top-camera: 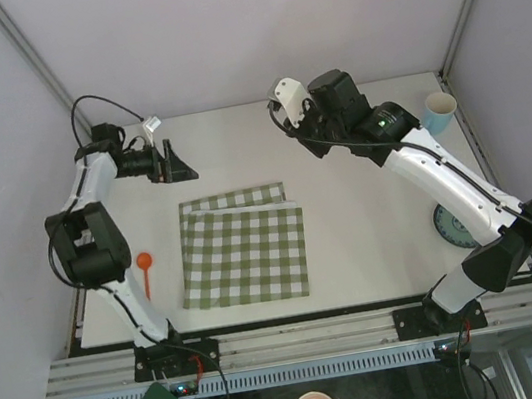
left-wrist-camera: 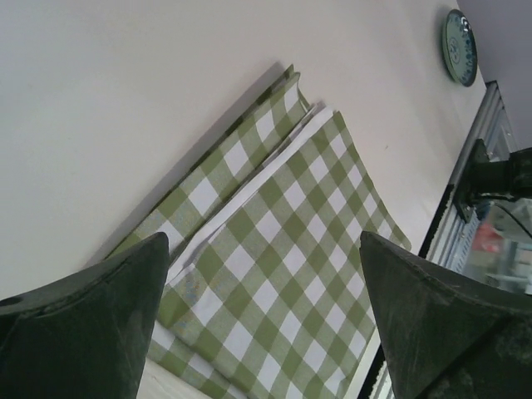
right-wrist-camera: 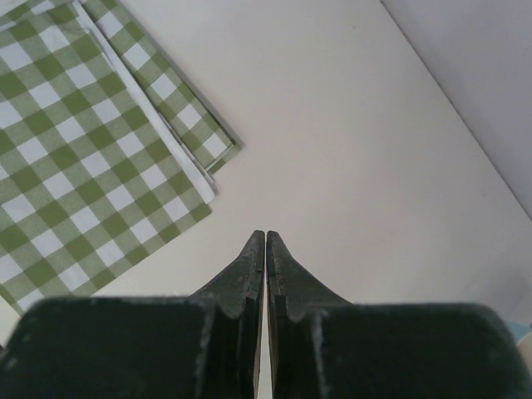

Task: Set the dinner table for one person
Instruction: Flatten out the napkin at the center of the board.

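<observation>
The large flat off-white rectangular tabletop [top-camera: 373, 233] lies under both arms and carries a folded green-and-white checked cloth [top-camera: 244, 253] near its middle (one more layer shows at the far edge). The left tool [top-camera: 177, 163] is spread wide and empty, beyond the cloth's far left corner. The right tool [right-wrist-camera: 265, 239] is pressed together, pinching nothing.

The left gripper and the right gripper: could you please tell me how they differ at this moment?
The left gripper is open, fingers wide apart; the right gripper is shut, fingers pressed together. The left gripper's camera frames the checked cloth between its fingers; the right gripper points at bare dinner table beside the cloth. Both hold nothing.
</observation>
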